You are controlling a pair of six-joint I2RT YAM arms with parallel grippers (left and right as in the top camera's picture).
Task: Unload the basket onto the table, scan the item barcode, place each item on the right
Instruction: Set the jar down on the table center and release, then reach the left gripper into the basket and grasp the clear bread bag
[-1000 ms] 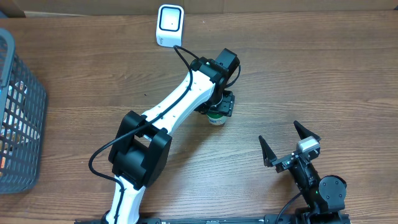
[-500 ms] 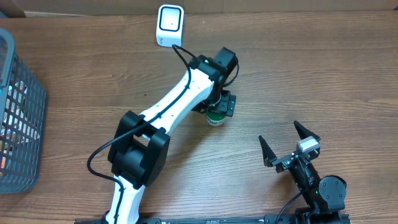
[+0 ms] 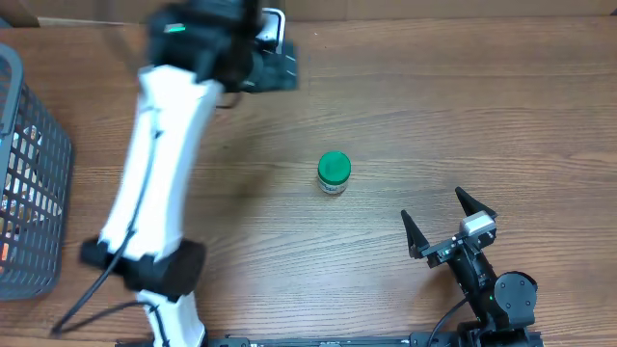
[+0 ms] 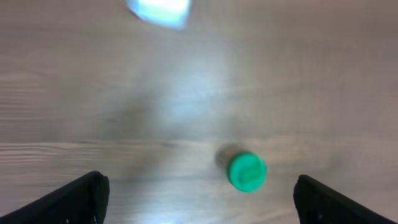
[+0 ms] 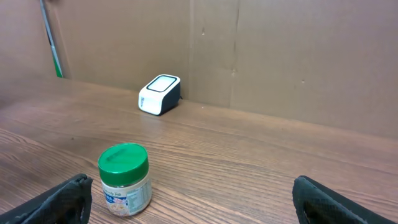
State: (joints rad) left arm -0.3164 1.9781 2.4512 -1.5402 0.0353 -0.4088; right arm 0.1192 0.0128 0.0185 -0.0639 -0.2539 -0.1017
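Observation:
The item is a small jar with a green lid (image 3: 334, 173), standing upright and alone on the wooden table; it also shows as the jar (image 4: 247, 171) and the jar (image 5: 125, 179), label facing the right wrist camera. The white barcode scanner (image 3: 275, 21) sits at the back edge, partly covered by my left arm, and appears as the scanner (image 5: 159, 94). My left gripper (image 3: 273, 69) is blurred, raised near the scanner, open and empty (image 4: 199, 208). My right gripper (image 3: 430, 201) rests open at the front right, empty (image 5: 193, 208), well right of the jar.
A dark mesh basket (image 3: 29, 173) holding packaged goods stands at the table's left edge. A cardboard wall (image 5: 280, 56) closes off the back of the table behind the scanner.
My left gripper opened and let go of the jar, then the arm swung up and away toward the back left. The jar stays standing where it was. The right arm has not moved.

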